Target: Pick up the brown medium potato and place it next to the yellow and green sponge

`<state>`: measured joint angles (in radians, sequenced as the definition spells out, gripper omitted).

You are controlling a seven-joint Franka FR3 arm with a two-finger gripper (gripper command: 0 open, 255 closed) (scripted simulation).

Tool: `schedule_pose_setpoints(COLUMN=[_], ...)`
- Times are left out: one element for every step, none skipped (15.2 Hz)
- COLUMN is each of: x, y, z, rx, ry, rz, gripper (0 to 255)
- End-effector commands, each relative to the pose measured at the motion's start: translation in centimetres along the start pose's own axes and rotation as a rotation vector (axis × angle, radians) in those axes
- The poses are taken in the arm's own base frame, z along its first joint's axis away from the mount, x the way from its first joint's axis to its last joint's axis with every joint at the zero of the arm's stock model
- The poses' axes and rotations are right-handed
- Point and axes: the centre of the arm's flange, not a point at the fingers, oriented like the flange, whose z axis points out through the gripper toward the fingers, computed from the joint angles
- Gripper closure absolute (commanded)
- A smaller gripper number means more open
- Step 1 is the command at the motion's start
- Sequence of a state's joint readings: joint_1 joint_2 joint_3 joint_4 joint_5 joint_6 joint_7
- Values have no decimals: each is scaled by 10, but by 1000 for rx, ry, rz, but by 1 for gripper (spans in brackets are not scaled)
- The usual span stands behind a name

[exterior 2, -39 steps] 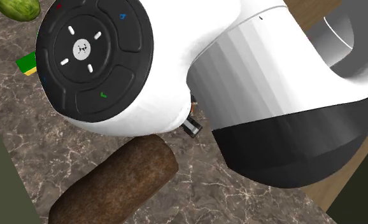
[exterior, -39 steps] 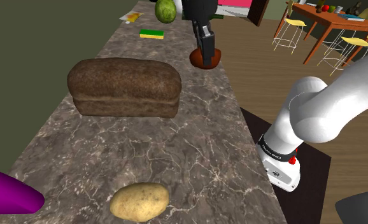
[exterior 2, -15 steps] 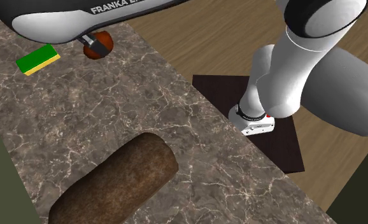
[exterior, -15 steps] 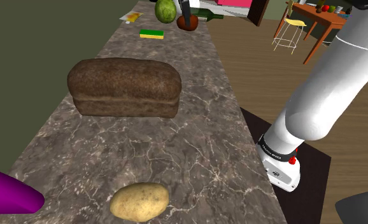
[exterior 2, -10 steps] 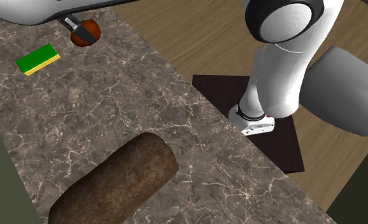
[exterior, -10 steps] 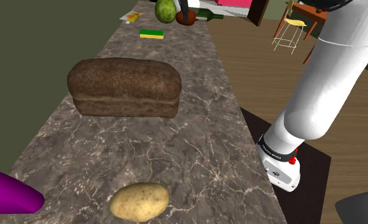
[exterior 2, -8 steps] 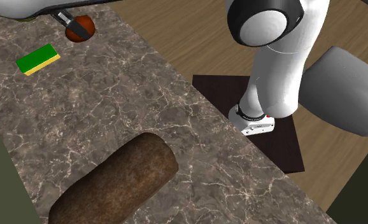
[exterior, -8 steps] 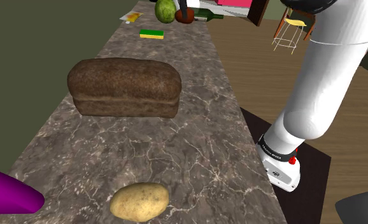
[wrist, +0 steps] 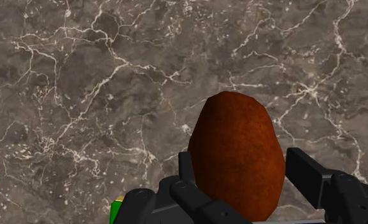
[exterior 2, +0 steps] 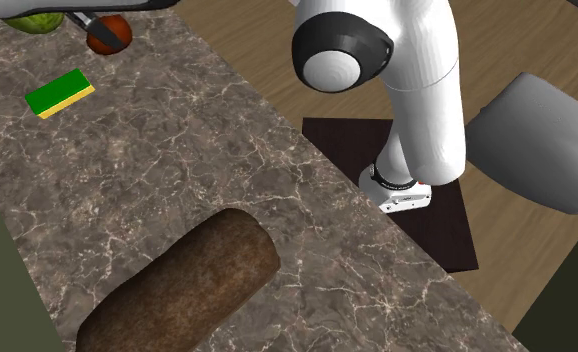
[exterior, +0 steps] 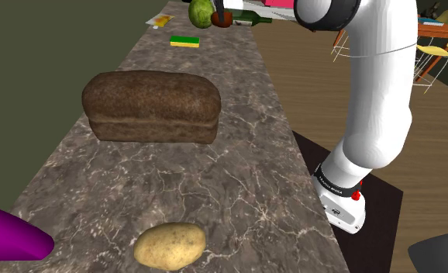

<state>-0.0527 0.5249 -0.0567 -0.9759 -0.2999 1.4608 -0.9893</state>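
Held reddish-brown potato (wrist: 237, 149) clamped in gripper (wrist: 241, 170) over marbled counter (wrist: 113, 76), near green-and-yellow sponge (exterior 2: 60, 92). Judged mid-carry. Needed next: lowering just beside sponge, then letting go

- Site: home kitchen, with a dining corner alongside.
- Long stone-look surface (exterior: 238, 171), dark brown with white veining, runs along an olive wall (exterior: 29, 62); it reads as a kitchen counter.
- Food on it: bread loaf (exterior: 151, 106), pale potato (exterior: 170, 245), round green fruit (exterior: 201, 12), and a dark bottle (exterior: 249, 15) at the far end.
- Yellow and green sponge (exterior: 185, 41) lies near that end.
- Wood plank floor (exterior: 308, 93) beside the surface; beyond it, a wooden table (exterior: 441, 29) and a yellow-seated chair (exterior: 438, 51).
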Motion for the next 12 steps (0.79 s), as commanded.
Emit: schedule_pose_setpoints(x=[3,5,6,8,9,11,12,14,15,17,18,20], y=[-1,-2,-2,-3,-4,-5,-6,-6,-7,-8,-9,-10], z=[10,15,20,25,30,35,40,45,50,54,59,64], rx=[-1,-1,-1,-1,-1,-1,-1,-1,-1,-1,-1,-1], ry=[1,1,1,1,1,1,1,1,1,1,1,1], rz=[0,0,0,0,0,0,0,0,0,0,0,0], gripper=[255,255,255,255,255,255,255,255,255,255,255,255])
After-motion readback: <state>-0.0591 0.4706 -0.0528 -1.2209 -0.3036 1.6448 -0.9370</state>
